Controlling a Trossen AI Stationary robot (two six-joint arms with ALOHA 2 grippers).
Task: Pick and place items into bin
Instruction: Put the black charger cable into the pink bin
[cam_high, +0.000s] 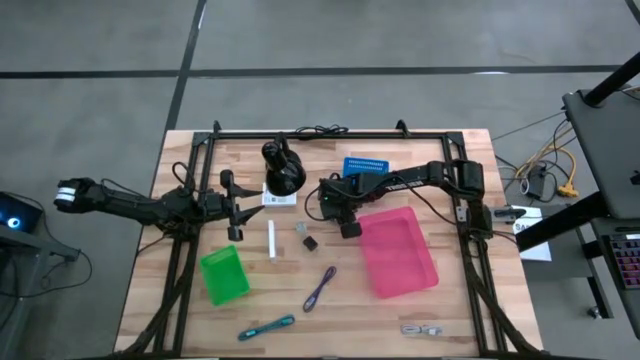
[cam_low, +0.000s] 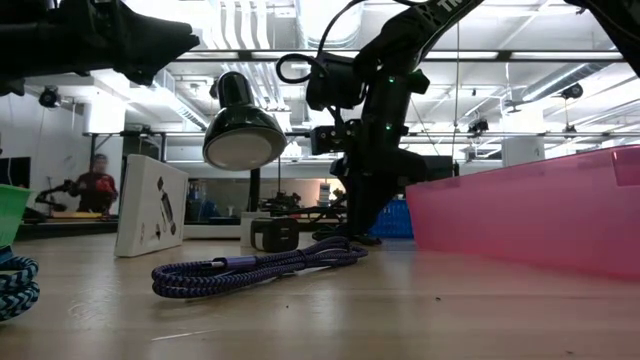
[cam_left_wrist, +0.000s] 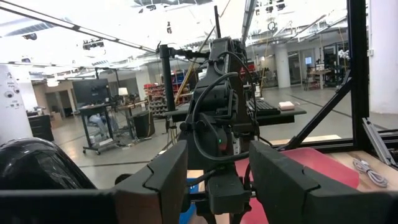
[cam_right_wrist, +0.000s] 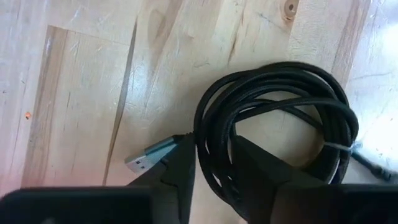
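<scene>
The black coiled cable (cam_right_wrist: 280, 106) lies on the wooden table beside the pink bin (cam_high: 400, 250), its silver plug (cam_right_wrist: 144, 160) on the wood. My right gripper (cam_right_wrist: 213, 142) stands over it, pointing steeply down, closing on one side of the coil; the high view shows this gripper (cam_high: 349, 228) at the bin's far left corner. My left gripper (cam_left_wrist: 217, 168) waits open at the table's left (cam_high: 238, 215), holding nothing. A white stick (cam_high: 271, 240), a tiny dark block (cam_high: 310, 242), a purple braided cable, a teal braided cable and a silver piece (cam_high: 422, 328) lie loose. My right gripper has several strands on one side of the coil (cam_right_wrist: 208, 124) between its two fingers, not yet gripped. The fingers come from above, pointing steeply down, one inside the loop and one outside. The coil lies flat on the table.
A green bin (cam_high: 222, 275) sits at the near left. A large black rounded object (cam_high: 283, 170) stands at the far middle with a white card (cam_high: 278, 198) by it. A blue item (cam_high: 367, 166) lies behind the right arm. Black frame rails run along the table's sides.
</scene>
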